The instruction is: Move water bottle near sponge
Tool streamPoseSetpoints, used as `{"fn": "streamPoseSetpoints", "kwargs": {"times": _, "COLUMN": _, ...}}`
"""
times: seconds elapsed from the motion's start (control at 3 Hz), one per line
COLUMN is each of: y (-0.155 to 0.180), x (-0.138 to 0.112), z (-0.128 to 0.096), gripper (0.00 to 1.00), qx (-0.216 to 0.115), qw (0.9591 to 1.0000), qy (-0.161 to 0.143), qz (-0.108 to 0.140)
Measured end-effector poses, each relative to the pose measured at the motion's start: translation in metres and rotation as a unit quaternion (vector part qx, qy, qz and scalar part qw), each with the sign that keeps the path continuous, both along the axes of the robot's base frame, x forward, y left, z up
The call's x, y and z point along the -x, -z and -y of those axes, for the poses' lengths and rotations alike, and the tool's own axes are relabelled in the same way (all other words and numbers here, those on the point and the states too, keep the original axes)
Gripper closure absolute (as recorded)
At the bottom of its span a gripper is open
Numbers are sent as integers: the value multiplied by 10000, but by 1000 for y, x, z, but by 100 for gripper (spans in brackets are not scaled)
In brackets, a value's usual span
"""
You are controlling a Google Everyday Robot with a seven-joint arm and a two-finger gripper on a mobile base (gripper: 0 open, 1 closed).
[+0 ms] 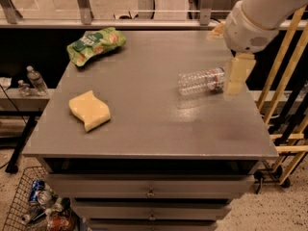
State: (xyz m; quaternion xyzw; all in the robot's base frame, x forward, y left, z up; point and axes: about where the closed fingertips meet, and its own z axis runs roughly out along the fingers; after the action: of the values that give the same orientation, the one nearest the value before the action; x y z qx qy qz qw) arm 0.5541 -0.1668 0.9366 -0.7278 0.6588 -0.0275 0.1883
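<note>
The gripper [237, 76] hangs at the right edge of the table [159, 124], below the arm's bulky white wrist, well above the surface and just beside the right-hand end of the water bottle [199, 81]. From this angle I cannot tell whether it is open or closed, nor whether it is touching the bottle or only overlapping it in the view. Nothing appears to be held.

The water bottle lies on its side on the right half of the table, its long axis running roughly left to right, with the label band toward the gripper end. The cap end seems to sit behind the gripper, though that part is hidden. The sponge [89, 110] lies flat on the left half, toward the front, well apart from the bottle, with bare table between them. The green snack bag [96, 44] lies at the back left corner, away from both. Off the table on the left, two small bottles [36, 80] stand on a low shelf, and they play no part here.

In my judgement this is the approach step: the arm is lining up on the bottle and the move toward the sponge has not begun. The next move calls for a firm hold across the ribbed body. A round bottle lying on its side may roll away if nudged off centre. After that comes a carry leftward and toward the front, setting it down close beside the sponge without knocking it
</note>
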Motion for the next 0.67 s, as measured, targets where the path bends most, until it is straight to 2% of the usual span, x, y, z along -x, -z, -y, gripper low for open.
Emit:
{"fn": "streamPoseSetpoints", "kwargs": {"times": 0.33, "y": 23, "x": -43, "z": -15, "gripper": 0, "qx": -15, "qw": 9995, "qy": -314, "qz": -6}}
{"fn": "streamPoseSetpoints", "kwargs": {"times": 0.67, "y": 55, "x": -79, "z": -19, "gripper": 0, "qx": -5, "qw": 9993, "qy": -339, "qz": -183}}
